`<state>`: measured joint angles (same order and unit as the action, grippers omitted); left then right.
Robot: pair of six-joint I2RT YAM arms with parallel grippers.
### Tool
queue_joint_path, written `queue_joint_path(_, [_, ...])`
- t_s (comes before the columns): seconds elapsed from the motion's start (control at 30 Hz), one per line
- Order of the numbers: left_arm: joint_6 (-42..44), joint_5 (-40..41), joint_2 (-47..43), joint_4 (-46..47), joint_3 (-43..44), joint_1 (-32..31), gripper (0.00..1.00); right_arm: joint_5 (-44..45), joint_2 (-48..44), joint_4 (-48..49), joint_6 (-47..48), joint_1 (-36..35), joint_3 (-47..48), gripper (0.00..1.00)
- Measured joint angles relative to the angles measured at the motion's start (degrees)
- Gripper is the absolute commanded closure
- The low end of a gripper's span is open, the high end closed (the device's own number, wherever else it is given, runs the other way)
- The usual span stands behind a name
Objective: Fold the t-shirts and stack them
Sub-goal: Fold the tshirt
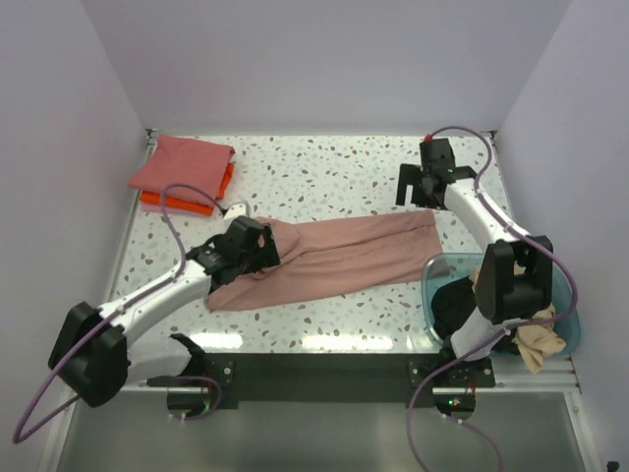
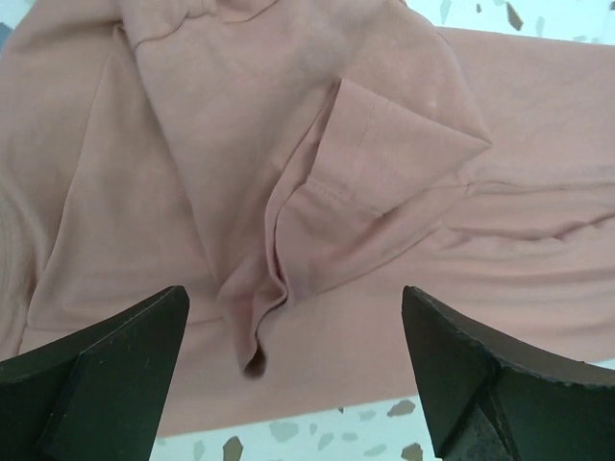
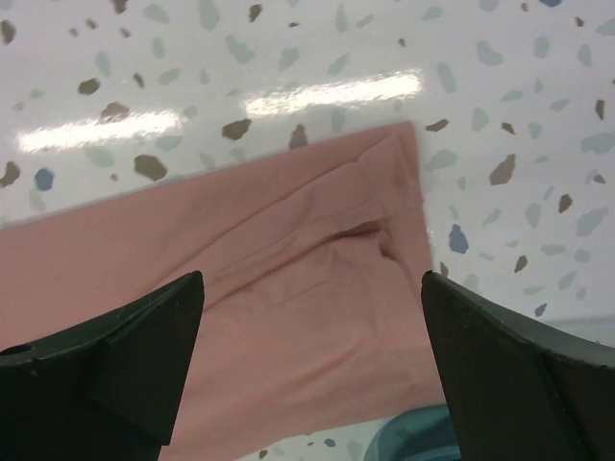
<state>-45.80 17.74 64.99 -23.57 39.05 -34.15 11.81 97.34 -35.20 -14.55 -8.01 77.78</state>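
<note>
Two grippers, both mine, their jaws spread wide and holding nothing. My left gripper hovers over the bunched sleeve end of the dusty pink t-shirt. My right gripper hovers over its opposite corner. The shirt lies as a long band across the speckled table. Far left, a folded coral red t-shirt rests on an orange t-shirt. Near right, a translucent blue tub holds a black t-shirt and a tan t-shirt.

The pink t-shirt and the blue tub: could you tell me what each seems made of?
The pink t-shirt looks like soft matte knit cloth, perhaps cotton: it wrinkles and shows a stitched sleeve hem. The blue tub looks like translucent, slightly glossy plastic: its curved wall is see-through.
</note>
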Motion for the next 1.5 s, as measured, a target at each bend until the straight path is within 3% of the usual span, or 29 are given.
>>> queue_joint_path(0.17, [0.6, 2.0, 12.5, 0.2, 5.9, 0.3, 0.05, -2.6, -5.1, 0.3, -0.5, -3.0, -4.6, 0.01])
queue_joint_path(0.23, [0.5, 2.4, 14.5, -0.3, 6.0, 0.8, 0.15, -2.8, -6.6, 0.3, -0.8, -2.8, -6.3, 0.01])
queue_joint_path(0.27, [0.5, 2.5, 14.8, -0.6, 5.9, 0.8, 0.21, -2.9, -7.2, 0.3, -1.0, -2.7, -7.0, 0.01])
queue_joint_path(0.3, [0.4, 2.5, 14.8, -0.5, 5.8, 0.9, 0.37, -2.9, -7.6, 0.3, -1.1, -2.6, -7.6, 0.01])
queue_joint_path(0.37, [0.5, 2.1, 14.7, 0.0, 5.7, 1.1, 0.60, -2.9, -8.3, 0.3, -1.4, -2.4, -8.5, 0.01])
queue_joint_path(0.47, [0.8, 1.0, 14.7, 0.7, 4.9, 1.1, 0.76, -2.6, -9.2, 0.2, -1.7, -2.4, -9.4, 0.01])
queue_joint_path(0.5, [0.9, 0.6, 14.7, 0.9, 4.4, 1.1, 0.89, -2.4, -9.4, 0.1, -1.8, -2.5, -9.5, 0.01])
queue_joint_path(0.57, [0.8, -0.1, 14.7, 0.9, 3.3, 1.1, 1.00, -2.3, -10.1, -0.1, -2.0, -2.5, -9.7, 0.02])
queue_joint_path(0.73, [0.2, -1.0, 13.7, 0.2, 1.1, 1.1, 1.00, -2.3, -11.8, -0.1, -2.3, -2.5, -9.8, 0.01])
queue_joint_path(1.0, [-1.5, -3.3, 0.6, 0.1, -1.6, 1.1, 1.00, -2.3, -12.3, -0.1, -2.4, -2.5, -10.0, 0.01])
queue_joint_path(1.17, [-4.6, -3.7, -2.0, -0.6, -1.8, 0.5, 1.00, -2.3, -12.4, -0.2, -2.4, -2.5, -10.6, 0.01])
queue_joint_path(1.5, [-17.1, -1.6, -1.4, -2.3, -3.4, -10.0, 1.00, -2.3, -14.6, -0.3, -2.4, -2.5, -10.8, 0.01])
